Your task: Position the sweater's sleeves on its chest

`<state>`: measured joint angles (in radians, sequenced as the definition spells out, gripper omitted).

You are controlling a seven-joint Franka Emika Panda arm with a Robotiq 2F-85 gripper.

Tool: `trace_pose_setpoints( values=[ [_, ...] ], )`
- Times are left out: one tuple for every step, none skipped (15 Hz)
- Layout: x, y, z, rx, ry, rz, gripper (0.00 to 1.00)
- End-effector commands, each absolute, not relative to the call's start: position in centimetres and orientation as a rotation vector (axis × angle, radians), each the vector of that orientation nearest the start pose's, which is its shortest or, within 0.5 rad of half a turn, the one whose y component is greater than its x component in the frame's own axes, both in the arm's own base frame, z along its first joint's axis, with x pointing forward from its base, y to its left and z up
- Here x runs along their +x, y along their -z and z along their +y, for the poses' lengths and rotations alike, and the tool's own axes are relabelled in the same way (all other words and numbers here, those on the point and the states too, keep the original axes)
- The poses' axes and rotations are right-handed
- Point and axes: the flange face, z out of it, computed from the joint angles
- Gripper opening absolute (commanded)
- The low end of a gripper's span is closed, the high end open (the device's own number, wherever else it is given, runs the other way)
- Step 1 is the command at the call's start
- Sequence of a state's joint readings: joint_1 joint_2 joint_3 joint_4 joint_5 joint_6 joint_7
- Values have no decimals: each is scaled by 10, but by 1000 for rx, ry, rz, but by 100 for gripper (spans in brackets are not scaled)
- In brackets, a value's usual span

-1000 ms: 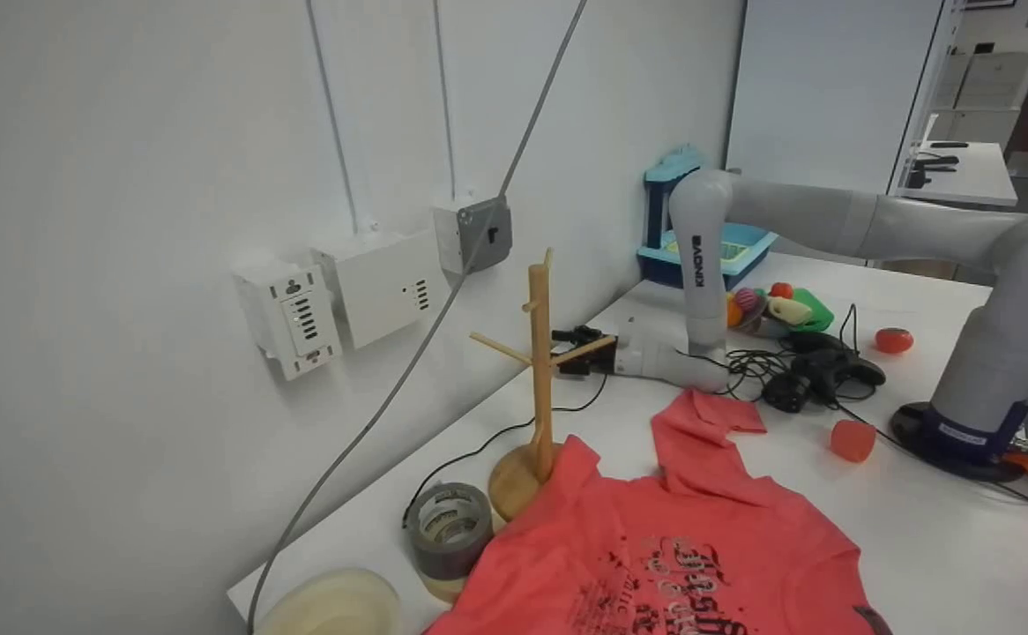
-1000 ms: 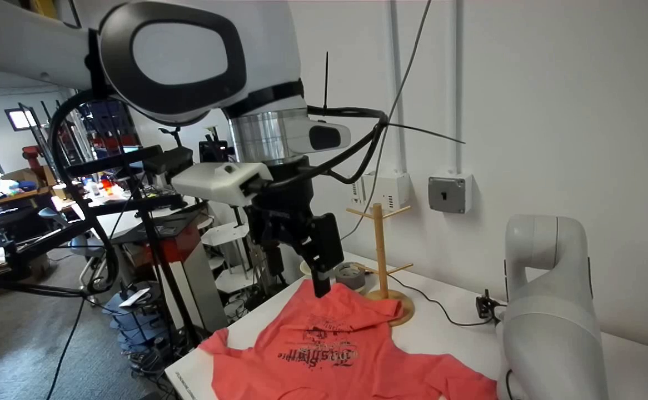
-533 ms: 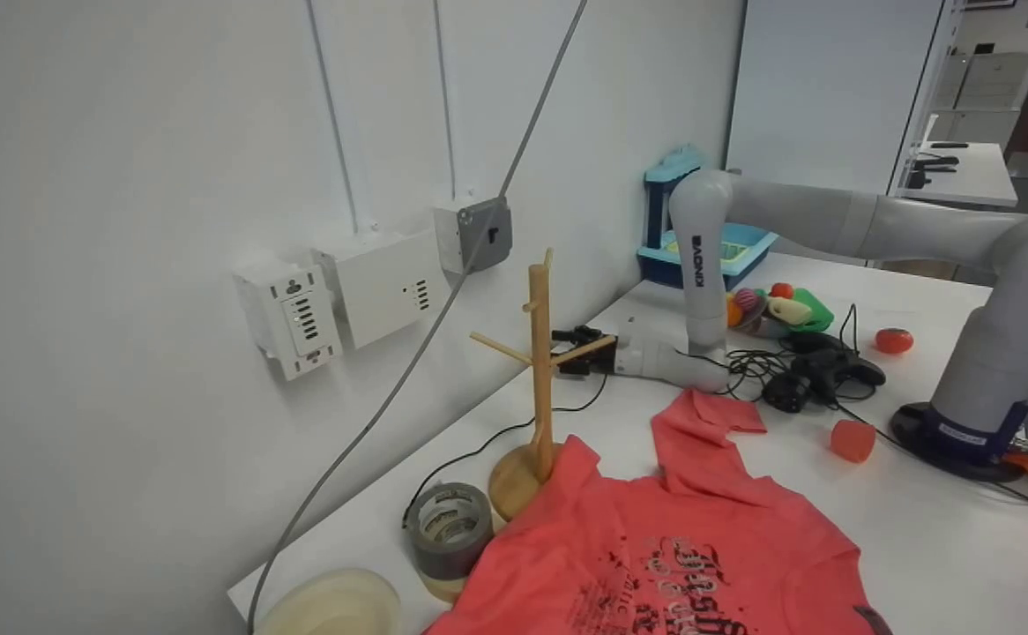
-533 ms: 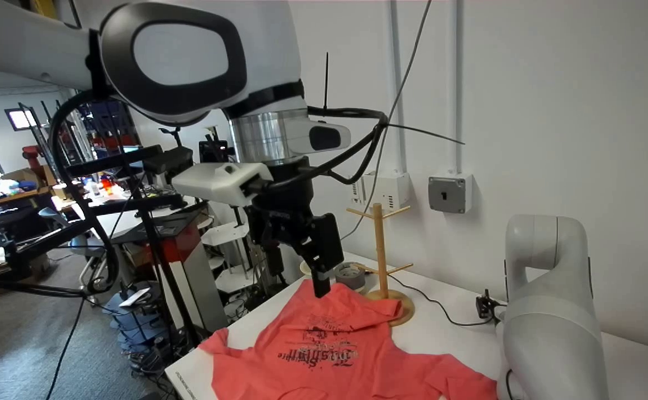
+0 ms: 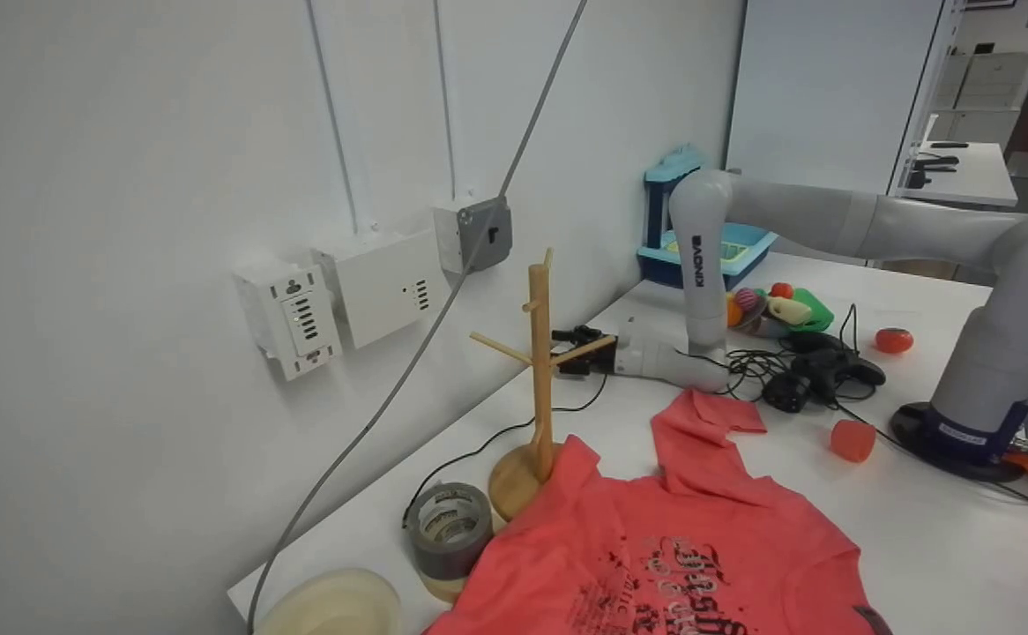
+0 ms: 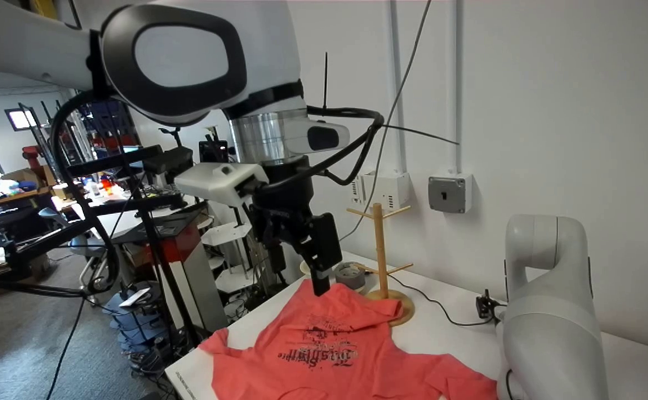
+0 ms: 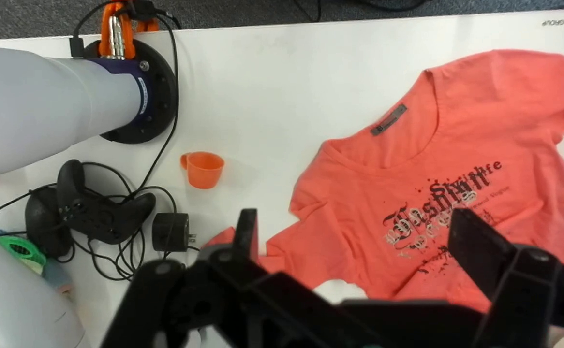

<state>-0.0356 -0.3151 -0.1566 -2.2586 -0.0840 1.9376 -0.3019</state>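
Note:
The coral-red sweater (image 5: 699, 538) lies spread on the white table, also in an exterior view (image 6: 302, 369) and the wrist view (image 7: 359, 193). Its chest (image 7: 514, 140) faces up with the dark print. A sleeve (image 7: 306, 246) stretches outward toward the grey second arm, bent at its end (image 5: 699, 423); in the wrist view a finger partly covers it. The other sleeve (image 6: 215, 341) points outward near the table edge. A folded lower flap (image 6: 377, 308) touches the wooden stand's base. My gripper (image 7: 356, 212) is open and empty, apart from and above the sweater, also in an exterior view (image 6: 300, 280).
A second grey arm (image 5: 849, 220) rests on the table. Beside the sweater are a wooden stand (image 5: 540, 370), tape roll (image 5: 450, 529) and pale bowl (image 5: 333, 608). An orange cup (image 7: 203, 169), game controller (image 7: 98, 208) and tangled cables lie near the second arm's base.
My arm and gripper have shifted only very slightly, and the cable on the wrist has moved a little with them. The sweater and its sleeves have not moved.

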Motion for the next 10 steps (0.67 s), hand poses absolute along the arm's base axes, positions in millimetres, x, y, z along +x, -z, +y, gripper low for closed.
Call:
trace_pose_setpoints(
  values=[
    [447, -488, -97, -3173, 49, -81, 100],
    [448, -488, -96, -3166, 4, -169, 100],
    [449, -488, -96, -3170, 15, -137, 100],
    [449, -488, -95, -3171, 19, -121, 100],
    [449, -488, -95, -3172, 20, -113, 100],
    [449, -488, -95, -3172, 20, -111, 100],
    [449, -488, -95, -3172, 20, -110, 100],
    [449, -488, -95, -3172, 20, -109, 100],
    [452, -483, -89, -3176, 22, -119, 100],
    [454, -479, -83, -3175, 35, -121, 100]
  ],
)
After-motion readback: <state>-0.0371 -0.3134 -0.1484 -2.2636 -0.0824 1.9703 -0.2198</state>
